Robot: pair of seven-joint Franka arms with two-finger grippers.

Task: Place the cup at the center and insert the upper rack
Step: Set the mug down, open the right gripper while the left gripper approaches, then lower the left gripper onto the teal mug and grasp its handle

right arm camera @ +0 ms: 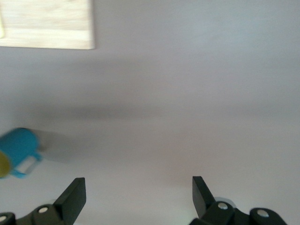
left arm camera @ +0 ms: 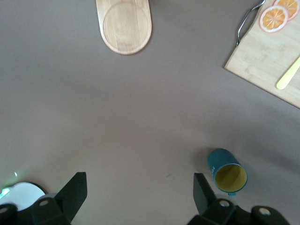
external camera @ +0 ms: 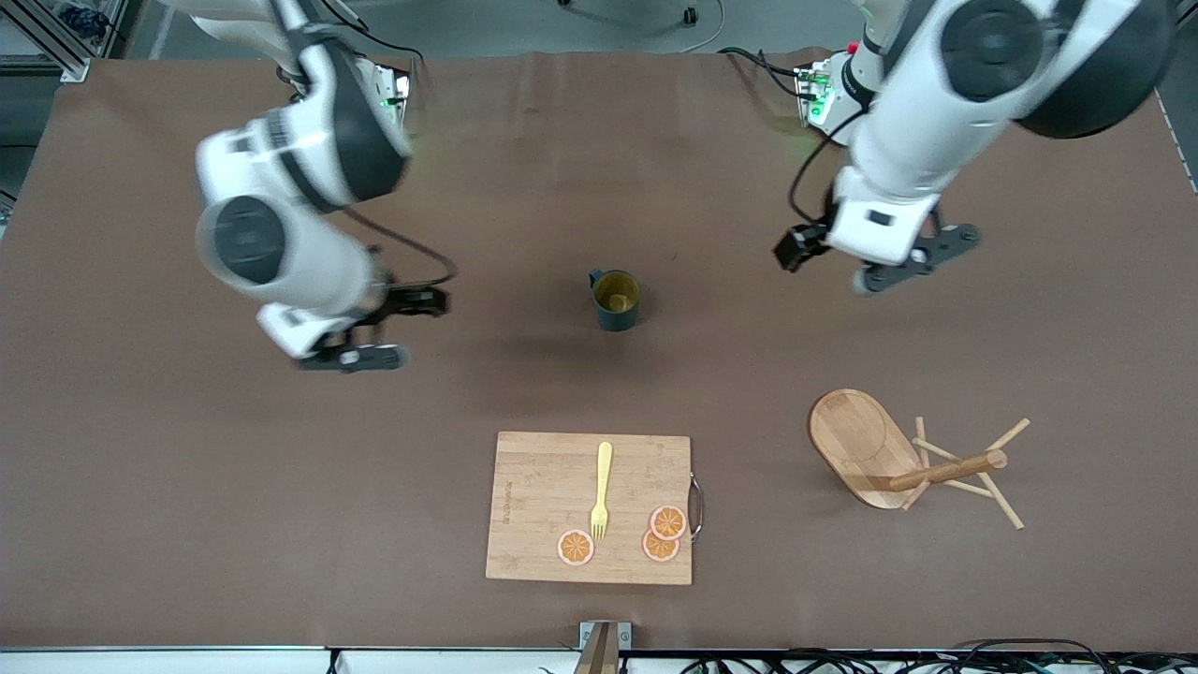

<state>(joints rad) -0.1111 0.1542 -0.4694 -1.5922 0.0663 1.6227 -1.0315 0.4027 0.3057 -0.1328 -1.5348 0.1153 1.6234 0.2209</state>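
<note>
Brown table (external camera: 187, 468): cup (external camera: 617, 300) upright; upper rack (external camera: 898, 459) standing; both tools spread.

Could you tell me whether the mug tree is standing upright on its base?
Yes, the mug tree stands upright on its base on the table, its post pointing up from the tabletop.

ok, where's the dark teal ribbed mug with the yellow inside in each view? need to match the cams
Front view: the dark teal ribbed mug stands upright at mid-table, farther from the camera than the rectangular bamboo cutting board.
Left wrist view: the mug shows low in the picture, by one finger of the open left gripper.
Right wrist view: the mug is cut by the picture's edge.
Shared landmark: the cutting board, in all three.
</note>
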